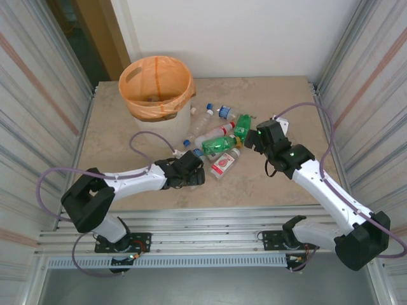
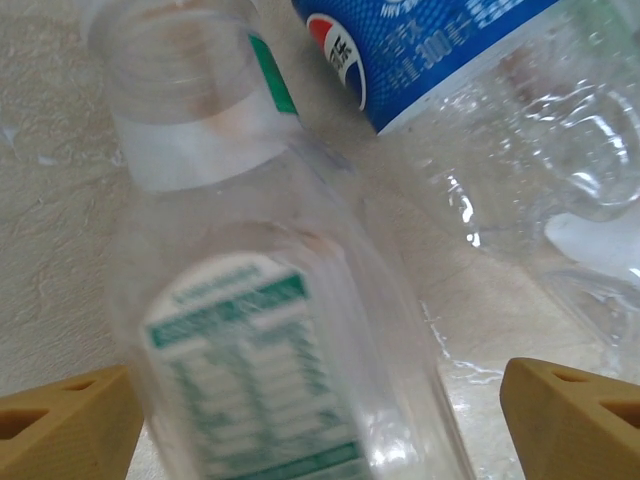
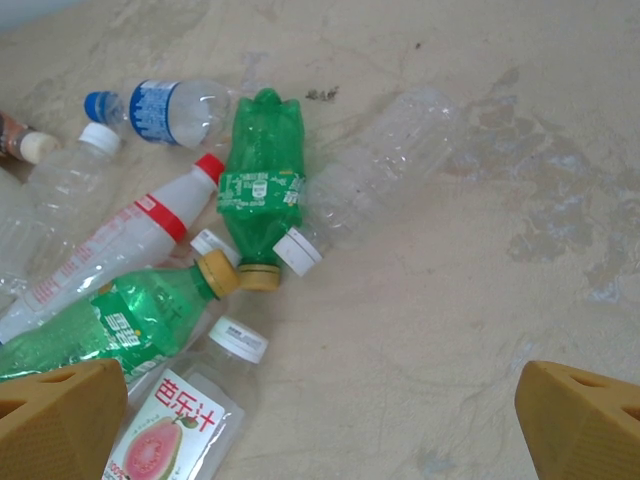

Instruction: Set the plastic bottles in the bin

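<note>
The bin (image 1: 156,86), white with an orange bag, stands at the back left of the table. Several plastic bottles (image 1: 219,136) lie in a heap in the middle. My left gripper (image 1: 191,171) is open at the heap's near left side. A clear bottle with a green-and-white label (image 2: 260,330) lies between its fingers (image 2: 60,420). A blue-labelled bottle (image 2: 430,50) lies just beyond. My right gripper (image 1: 257,136) hovers open over the heap's right side. Below it lie a green bottle (image 3: 260,185), a clear bottle (image 3: 385,170) and a guava-labelled bottle (image 3: 185,420).
Metal frame walls close in the table (image 1: 280,184) on the left and right. Bare tabletop (image 3: 450,330) lies under the right gripper (image 3: 320,420), to the right of the heap. More bottles lie near the bin's right side (image 1: 206,114).
</note>
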`<state>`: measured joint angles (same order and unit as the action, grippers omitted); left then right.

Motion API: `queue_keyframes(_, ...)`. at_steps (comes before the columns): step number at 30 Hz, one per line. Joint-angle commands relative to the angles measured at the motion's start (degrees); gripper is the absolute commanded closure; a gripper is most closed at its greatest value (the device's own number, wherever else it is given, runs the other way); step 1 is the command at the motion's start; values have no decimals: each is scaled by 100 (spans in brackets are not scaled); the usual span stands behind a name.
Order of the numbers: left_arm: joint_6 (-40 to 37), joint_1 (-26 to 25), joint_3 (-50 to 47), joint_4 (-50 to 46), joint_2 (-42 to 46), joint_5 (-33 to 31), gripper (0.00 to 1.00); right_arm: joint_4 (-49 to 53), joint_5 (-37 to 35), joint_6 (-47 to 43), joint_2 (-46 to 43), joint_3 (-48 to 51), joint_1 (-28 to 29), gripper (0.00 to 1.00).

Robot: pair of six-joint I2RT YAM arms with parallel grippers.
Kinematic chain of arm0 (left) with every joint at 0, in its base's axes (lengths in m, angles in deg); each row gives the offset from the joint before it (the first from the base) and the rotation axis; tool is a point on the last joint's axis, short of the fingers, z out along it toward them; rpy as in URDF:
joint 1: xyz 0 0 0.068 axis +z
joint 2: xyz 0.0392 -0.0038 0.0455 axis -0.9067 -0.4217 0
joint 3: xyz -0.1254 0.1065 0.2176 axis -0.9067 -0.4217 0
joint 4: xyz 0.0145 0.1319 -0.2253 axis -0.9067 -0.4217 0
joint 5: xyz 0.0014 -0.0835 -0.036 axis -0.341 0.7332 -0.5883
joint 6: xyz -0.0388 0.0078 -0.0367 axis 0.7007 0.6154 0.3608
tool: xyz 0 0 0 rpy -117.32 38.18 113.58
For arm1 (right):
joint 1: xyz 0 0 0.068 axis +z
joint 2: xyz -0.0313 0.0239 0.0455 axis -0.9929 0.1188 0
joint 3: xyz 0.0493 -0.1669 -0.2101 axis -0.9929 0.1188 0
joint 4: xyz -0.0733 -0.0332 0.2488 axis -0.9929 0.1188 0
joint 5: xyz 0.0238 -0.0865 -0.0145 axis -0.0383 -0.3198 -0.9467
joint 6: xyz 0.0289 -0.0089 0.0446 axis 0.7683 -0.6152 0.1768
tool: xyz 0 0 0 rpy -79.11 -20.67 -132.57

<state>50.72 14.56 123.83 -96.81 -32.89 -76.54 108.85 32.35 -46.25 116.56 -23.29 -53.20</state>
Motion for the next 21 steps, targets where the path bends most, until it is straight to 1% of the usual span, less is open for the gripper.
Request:
queue_keyframes(1, 90, -25, 114, -125, -119, -92, 12, 2, -18, 135, -29, 79, -27, 2)
queue_keyframes(7, 178, -21, 69, -170, -307, -179, 18, 1, 10, 140, -13, 84, -27, 2)
queue_keyframes(11, 204, 5, 40, -165, -405, -197, 20, 1, 12, 143, -34, 94, -27, 2)
queue_keyframes(15, 246, 61, -10, -158, -492, -212, 26, -15, 30, 140, -16, 99, -27, 2)
queue_keyframes(18, 288, 80, -68, -160, -478, -244, 33, -15, 31, 147, -12, 94, -27, 2)
queue_keyframes(21, 332, 84, -138, -183, -392, -279, 43, -20, 36, 146, -3, 94, -27, 2)
